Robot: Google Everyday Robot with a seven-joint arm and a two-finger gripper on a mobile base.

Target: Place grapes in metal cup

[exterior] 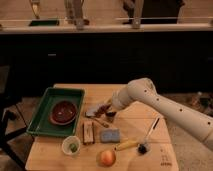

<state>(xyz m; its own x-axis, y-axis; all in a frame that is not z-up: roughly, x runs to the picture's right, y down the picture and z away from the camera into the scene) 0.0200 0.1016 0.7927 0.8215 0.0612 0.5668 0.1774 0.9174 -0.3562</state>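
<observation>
- Camera view: white arm reaching in from the right across the wooden table (165, 150), wrist bent down over the middle of the top.
- Gripper (106, 108) low over the centre of the table, just above and touching or nearly touching the metal cup (110, 115); spread or pressed together, cannot tell from this angle.
- Metal cup upright near the table's middle, right of the green tray (45, 95), behind the blue sponge (110, 135); mouth up, so ready to receive a drop from above.
- Grapes not clearly seen; possibly hidden at the gripper's tip, possibly the dark bits beside the grey packet (92, 111). Cannot say which.
- Judged step: lining up over the cup for a release, hence the steep downward wrist.
- Dark-red bowl (64, 112) parked inside the tray, well out of the arm's path.
- White cup (71, 146), brown block (89, 132), orange fruit (107, 157) and yellow banana (127, 145) along the near edge, apart from the gripper.
- Risk: small cup, crowded neighbours; easy to nudge or tip on a low approach.
</observation>
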